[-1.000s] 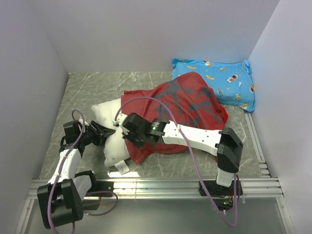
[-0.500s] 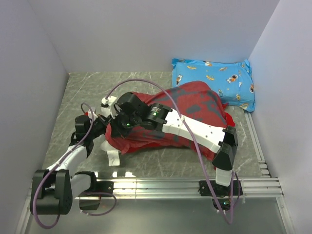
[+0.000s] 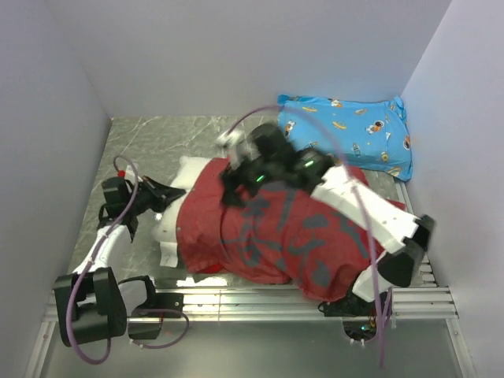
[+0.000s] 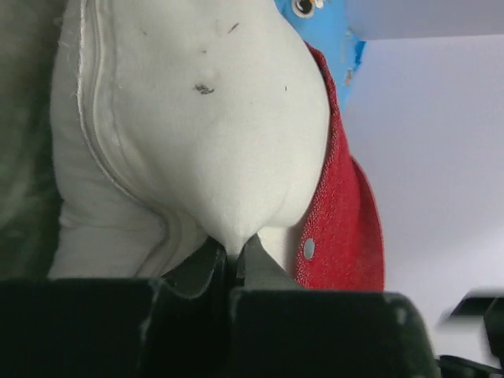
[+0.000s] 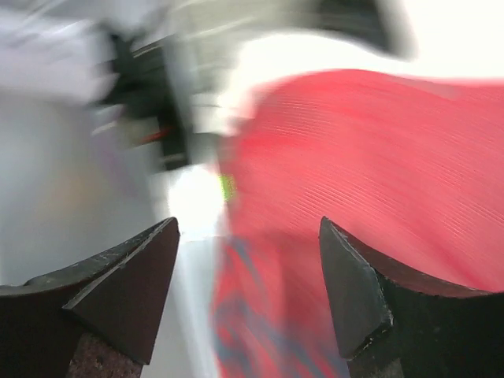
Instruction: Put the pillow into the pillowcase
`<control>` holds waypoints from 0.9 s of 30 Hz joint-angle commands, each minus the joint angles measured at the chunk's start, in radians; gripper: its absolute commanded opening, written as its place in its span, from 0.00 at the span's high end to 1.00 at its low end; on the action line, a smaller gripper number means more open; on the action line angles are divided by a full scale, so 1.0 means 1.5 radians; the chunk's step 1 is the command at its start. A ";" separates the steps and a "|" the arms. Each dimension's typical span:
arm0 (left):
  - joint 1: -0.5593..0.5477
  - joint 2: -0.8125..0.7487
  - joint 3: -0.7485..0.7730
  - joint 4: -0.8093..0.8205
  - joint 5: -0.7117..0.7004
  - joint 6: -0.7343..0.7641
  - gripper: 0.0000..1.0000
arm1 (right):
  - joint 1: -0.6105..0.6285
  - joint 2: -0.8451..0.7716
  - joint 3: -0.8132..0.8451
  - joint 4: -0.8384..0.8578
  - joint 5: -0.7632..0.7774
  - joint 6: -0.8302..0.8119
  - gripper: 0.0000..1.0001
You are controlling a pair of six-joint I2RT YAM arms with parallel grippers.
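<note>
Insertion step, partway, I'd say: left gripper (image 4: 234, 253) clamped on a fold of the plump white fabric pillow (image 4: 197, 126), whose left end pokes out of the dull-red fabric pillowcase (image 3: 276, 228) mid-table; right gripper (image 5: 246, 228) jaws apart, empty; next likely regrip the hem and pull leftward.

The top camera looks down from high behind; both close wrist views share the pillowcase (image 3: 276, 236).

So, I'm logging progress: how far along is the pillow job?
Done: the pillowcase covers most of the pillow. In hand: the left gripper is shut on the pillow's exposed white end; the right gripper is open, holding nothing. Left: pull the case over that end.
</note>
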 commanded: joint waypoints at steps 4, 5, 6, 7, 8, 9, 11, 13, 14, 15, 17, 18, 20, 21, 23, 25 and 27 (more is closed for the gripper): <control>0.127 -0.004 0.177 -0.229 0.034 0.479 1.00 | -0.307 -0.117 0.032 -0.164 0.168 -0.143 0.21; 0.126 0.016 0.227 -0.265 0.059 0.557 1.00 | -0.351 -0.120 0.018 -0.168 0.166 -0.152 0.21; 0.126 0.024 0.249 -0.358 0.078 0.633 1.00 | -0.387 -0.112 -0.003 -0.170 0.168 -0.162 0.20; 0.127 0.030 0.272 -0.404 0.101 0.834 1.00 | -0.419 -0.099 -0.003 -0.192 0.166 -0.164 0.20; 0.126 0.022 0.300 -0.497 0.128 0.932 1.00 | -0.484 -0.080 0.016 -0.205 0.139 -0.156 0.20; 0.126 0.010 0.305 -0.528 0.135 1.020 1.00 | -0.509 -0.033 0.033 -0.222 0.116 -0.145 0.20; 0.122 -0.033 0.305 -0.576 0.159 1.238 1.00 | -0.564 0.017 0.095 -0.263 0.047 -0.126 0.19; 0.091 -0.067 0.314 -0.623 0.165 1.356 1.00 | -0.576 0.092 0.147 -0.296 -0.055 -0.127 0.17; 0.074 -0.079 0.314 -0.625 0.163 1.370 1.00 | -0.573 0.113 0.203 -0.300 -0.083 -0.146 0.16; 0.055 -0.088 0.311 -0.616 0.146 1.368 1.00 | -0.571 0.146 0.222 -0.296 -0.127 -0.149 0.09; 0.015 -0.099 0.299 -0.593 0.136 1.346 1.00 | -0.556 0.178 0.268 -0.265 -0.150 -0.169 0.03; 0.007 -0.095 0.299 -0.600 0.135 1.345 1.00 | -0.537 0.226 0.293 -0.291 -0.168 -0.186 0.02; -0.020 -0.075 0.307 -0.633 0.130 1.348 0.84 | -0.508 0.316 0.377 -0.335 -0.160 -0.243 0.01; -0.026 -0.072 0.308 -0.629 0.125 1.335 0.79 | -0.481 0.346 0.401 -0.358 -0.155 -0.256 0.01; -0.030 -0.065 0.304 -0.576 0.114 1.260 0.71 | -0.462 0.395 0.444 -0.445 -0.189 -0.315 0.01; -0.030 -0.059 0.302 -0.532 0.097 1.189 0.60 | -0.439 0.432 0.434 -0.494 -0.242 -0.333 0.00; -0.031 -0.049 0.308 -0.501 0.090 1.158 0.57 | -0.426 0.393 0.332 -0.496 -0.282 -0.373 0.00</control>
